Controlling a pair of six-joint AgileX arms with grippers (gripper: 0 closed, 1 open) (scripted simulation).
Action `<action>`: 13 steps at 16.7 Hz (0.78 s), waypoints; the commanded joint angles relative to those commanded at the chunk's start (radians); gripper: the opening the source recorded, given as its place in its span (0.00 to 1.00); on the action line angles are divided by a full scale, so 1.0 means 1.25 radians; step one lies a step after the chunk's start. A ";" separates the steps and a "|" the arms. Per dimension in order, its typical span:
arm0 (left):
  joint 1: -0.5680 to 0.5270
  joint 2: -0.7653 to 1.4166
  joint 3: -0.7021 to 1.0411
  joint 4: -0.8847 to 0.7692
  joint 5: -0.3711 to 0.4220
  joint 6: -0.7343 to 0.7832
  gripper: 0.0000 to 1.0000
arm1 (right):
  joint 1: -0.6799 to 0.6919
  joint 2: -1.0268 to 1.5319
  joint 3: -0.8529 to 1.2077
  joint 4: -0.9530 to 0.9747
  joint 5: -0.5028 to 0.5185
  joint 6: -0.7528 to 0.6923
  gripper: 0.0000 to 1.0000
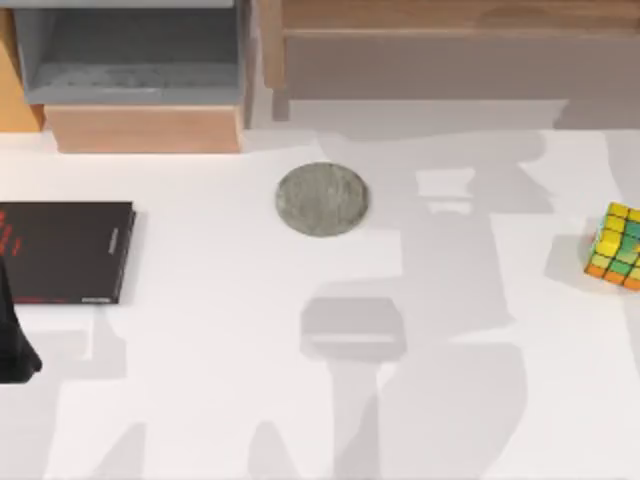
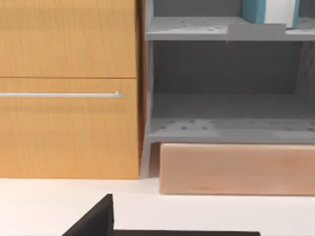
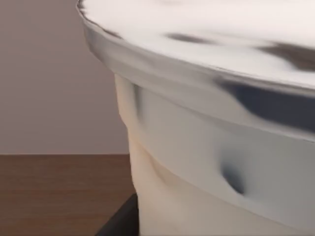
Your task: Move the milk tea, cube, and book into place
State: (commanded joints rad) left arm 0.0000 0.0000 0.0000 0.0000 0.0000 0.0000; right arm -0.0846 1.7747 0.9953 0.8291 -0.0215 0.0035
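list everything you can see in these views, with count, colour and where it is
coaster: 1, grey, round, flat on the table's middle
black book: 1, black with red lettering, flat at the table's left
cube: 1, yellow, green and orange, at the table's right edge
milk tea: 1, creamy with white lid, close up in the right wrist view
book: 1, teal with white pages, on the shelf's upper level
shelf: 1, grey, at the table's back left
cabinet: 1, orange wood, beside the shelf
left gripper: 1, black, at the table's left edge

Matte black left gripper (image 1: 12,340), angular and tapering in shape
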 joint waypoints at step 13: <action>0.000 0.000 0.000 0.000 0.000 0.000 1.00 | 0.581 0.180 0.146 0.021 0.506 0.042 0.00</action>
State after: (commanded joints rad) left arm 0.0000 0.0000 0.0000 0.0000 0.0000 0.0000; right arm 0.6414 1.9992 1.1777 0.8548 0.6115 0.0564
